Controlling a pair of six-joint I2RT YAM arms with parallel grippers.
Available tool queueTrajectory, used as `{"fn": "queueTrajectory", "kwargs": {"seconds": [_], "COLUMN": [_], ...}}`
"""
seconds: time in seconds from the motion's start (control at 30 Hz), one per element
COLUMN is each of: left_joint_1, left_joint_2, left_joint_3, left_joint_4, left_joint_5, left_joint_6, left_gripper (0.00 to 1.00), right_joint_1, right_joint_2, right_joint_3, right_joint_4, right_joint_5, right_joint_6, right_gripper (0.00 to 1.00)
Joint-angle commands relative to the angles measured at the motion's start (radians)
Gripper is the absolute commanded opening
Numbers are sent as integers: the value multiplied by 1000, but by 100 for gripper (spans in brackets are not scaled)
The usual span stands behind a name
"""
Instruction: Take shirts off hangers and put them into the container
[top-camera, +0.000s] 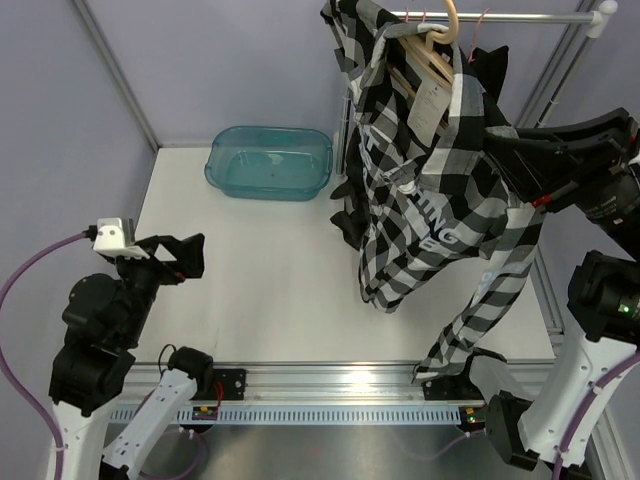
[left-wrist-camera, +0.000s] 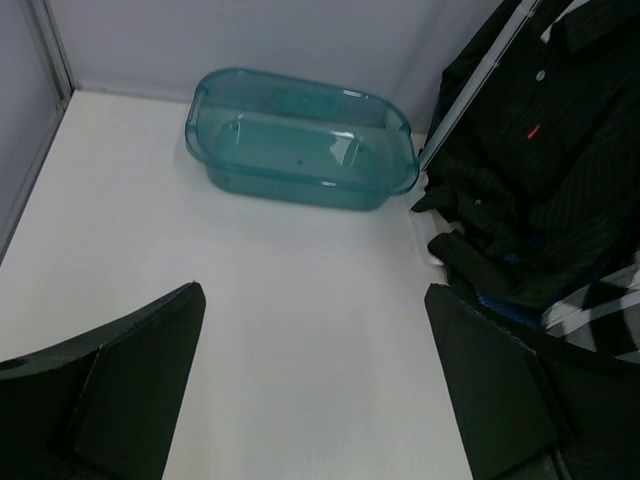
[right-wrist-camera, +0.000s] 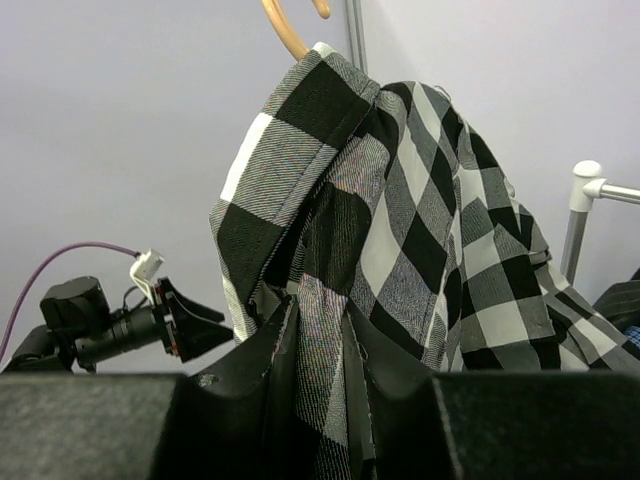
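Black-and-white check fabric fills the right wrist view: the black-and-white check shirt (right-wrist-camera: 400, 230) hangs lengthwise, top to bottom, from the right claw, its wooden hanger (top-camera: 425, 55) off the rail (top-camera: 520, 17) at the far right of the table (top-camera: 270, 290), one sleeve trailing down toward the near edge. The right claw (right-wrist-camera: 320, 330) is closed down narrow on a fold of this shirt, below the collar, so the hanger lies above the grip and the cloth runs up and away from the fingers. The collar looks draped over the hanger's top, so the shirt is not yet free. I judge that the coming pull must lift or slide the collar clear of the curved wood, not drag straight down against it. The right arm is the one at the garment; the left claw (top-camera: 188, 256) hovers well apart over the left of the table, spread fully wide with nothing in it. The teal tub (left-wrist-camera: 290, 185) sits at the far side, left of the hanging shirt, with nothing visible in it. A black shirt (left-wrist-camera: 560, 170) hangs behind the checked one and could snag or be dragged along.
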Motion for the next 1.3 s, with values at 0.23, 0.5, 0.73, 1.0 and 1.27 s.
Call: {"fn": "queueTrajectory", "kwargs": {"seconds": [0.23,0.5,0.73,1.0,1.27], "left_joint_1": [-4,-4,-4,-4,-4], "left_joint_2": [94,142,142,118,96], "left_joint_3": [133,191,265,364,390], "left_joint_4": [4,22,27,6,-13], "left_joint_5": [1,51,93,56,37], "left_joint_6": [11,-15,-17,-6,13], "left_gripper": [99,99,99,99,99], "right_joint_1": [171,541,814,1073,1092], "right_joint_2": [169,295,381,545,531], "right_joint_3": [9,-82,-176,47,7], "right_joint_4": [48,-148,-151,-200,-128], "right_joint_5": [-2,168,323,466,559], "right_joint_6": [-68,-347,-445,-511,-527], "right_gripper": [0,0,0,0,0]}}
